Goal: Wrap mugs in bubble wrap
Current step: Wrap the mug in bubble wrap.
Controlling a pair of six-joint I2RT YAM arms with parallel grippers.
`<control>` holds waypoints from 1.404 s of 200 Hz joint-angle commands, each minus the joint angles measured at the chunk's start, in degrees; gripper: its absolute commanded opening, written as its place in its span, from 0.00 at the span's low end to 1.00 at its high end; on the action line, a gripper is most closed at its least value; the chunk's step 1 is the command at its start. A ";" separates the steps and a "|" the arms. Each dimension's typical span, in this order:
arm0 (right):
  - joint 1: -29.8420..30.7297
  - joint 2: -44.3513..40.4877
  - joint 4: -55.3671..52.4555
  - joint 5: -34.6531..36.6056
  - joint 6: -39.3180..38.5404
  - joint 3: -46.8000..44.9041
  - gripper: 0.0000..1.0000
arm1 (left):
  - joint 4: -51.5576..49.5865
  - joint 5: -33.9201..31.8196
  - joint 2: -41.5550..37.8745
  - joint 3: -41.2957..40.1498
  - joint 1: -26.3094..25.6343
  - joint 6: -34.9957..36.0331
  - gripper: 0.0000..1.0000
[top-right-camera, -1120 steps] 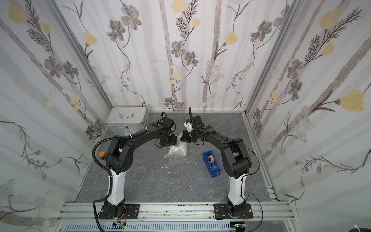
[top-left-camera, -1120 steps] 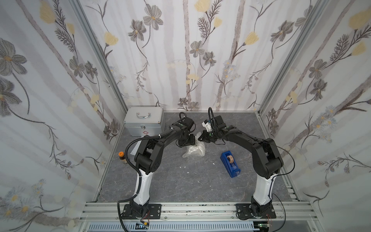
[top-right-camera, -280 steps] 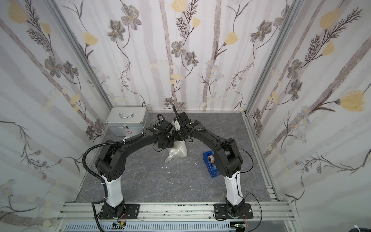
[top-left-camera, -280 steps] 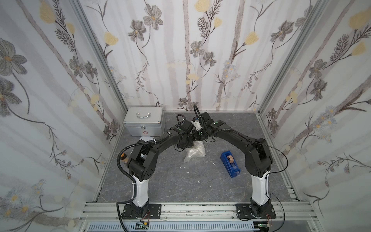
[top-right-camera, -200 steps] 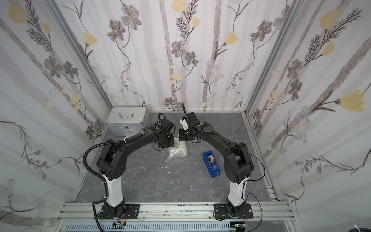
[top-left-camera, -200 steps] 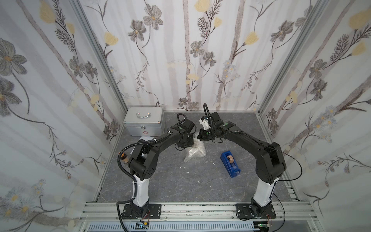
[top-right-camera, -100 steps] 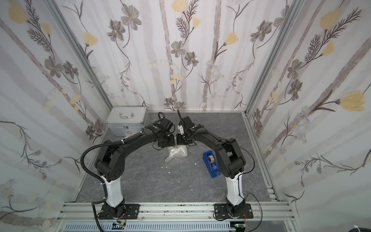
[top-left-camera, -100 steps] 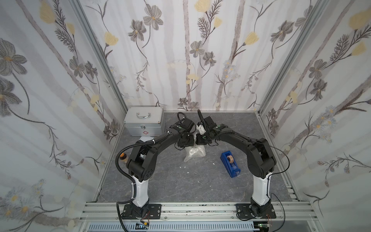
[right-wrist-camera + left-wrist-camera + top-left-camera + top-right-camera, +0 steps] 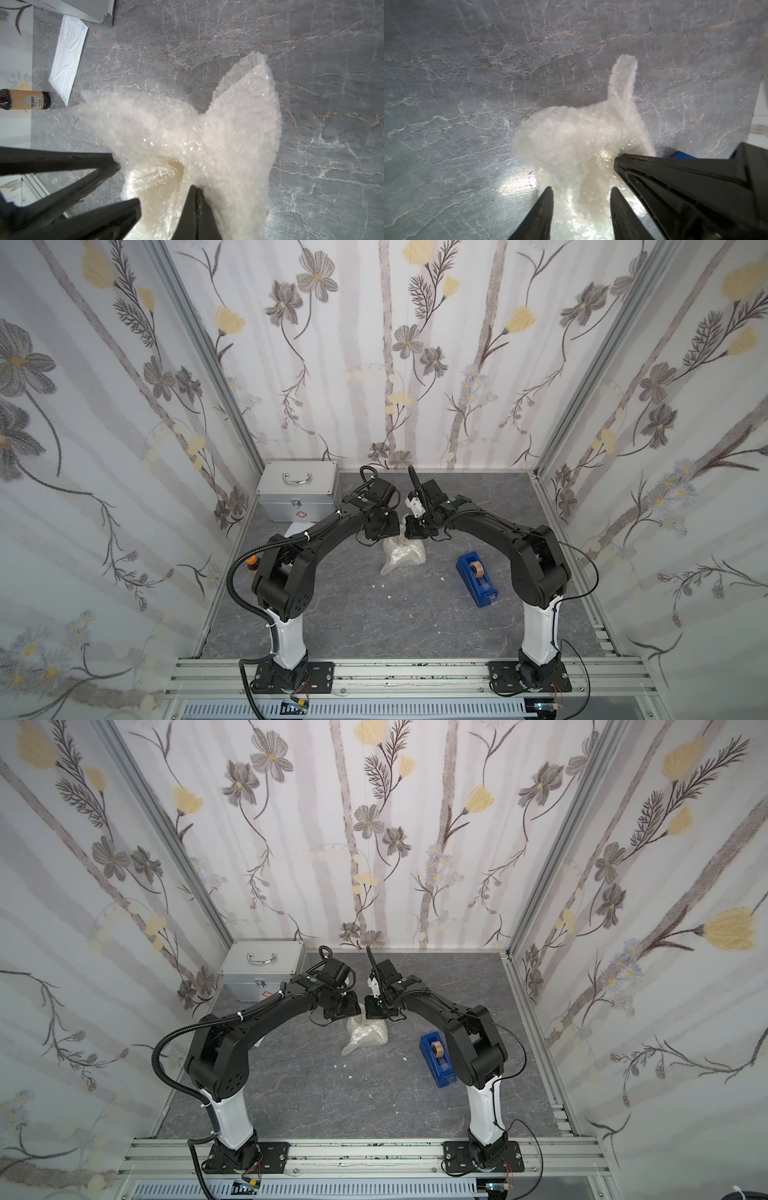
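Note:
The bubble wrap (image 9: 401,556) (image 9: 365,1038) lies as a crumpled whitish bundle on the grey table, mid-back. The mug is hidden inside it; only a cream tint shows through the wrap (image 9: 207,135). Both arms meet above the bundle's far end. My left gripper (image 9: 386,536) (image 9: 581,193) points down, its jaws apart with bubble wrap (image 9: 571,135) between them. My right gripper (image 9: 417,536) (image 9: 196,188) is shut, its tips pinching a fold of the wrap, whose flaps rise around it. Each wrist view shows the other gripper's black fingers close alongside.
A blue tape dispenser (image 9: 476,578) (image 9: 442,1058) lies right of the bundle. A silver case (image 9: 297,489) stands at the back left, with a white flat packet (image 9: 68,60) and a brown bottle (image 9: 25,101) near it. Small white scraps (image 9: 388,596) dot the table in front.
The right gripper swung back and forth above the wrap and now sits close against the left gripper. The left jaws have drawn closer together over the bundle.

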 commanded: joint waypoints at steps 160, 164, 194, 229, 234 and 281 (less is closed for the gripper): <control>-1.36 -7.73 10.54 -9.23 6.04 -5.70 0.00 | -0.54 2.59 9.60 6.52 -1.30 1.58 0.13; -1.41 -8.10 10.52 -8.91 6.12 -5.90 0.00 | -0.56 2.49 9.56 6.47 -1.26 1.57 0.13; -2.63 -11.50 10.55 -5.19 6.39 -9.11 0.02 | -0.73 2.30 9.53 6.18 -1.29 1.75 0.13; -5.11 -17.27 11.85 -1.96 5.95 -16.08 0.06 | -0.73 2.17 9.55 5.88 -1.26 1.82 0.13; -5.36 -18.71 12.22 -1.20 6.02 -17.40 0.09 | -0.68 2.18 9.51 5.88 -1.29 1.84 0.13; -7.74 -32.33 11.39 14.23 7.36 -29.66 0.59 | -0.82 2.27 9.72 5.75 -1.28 1.97 0.13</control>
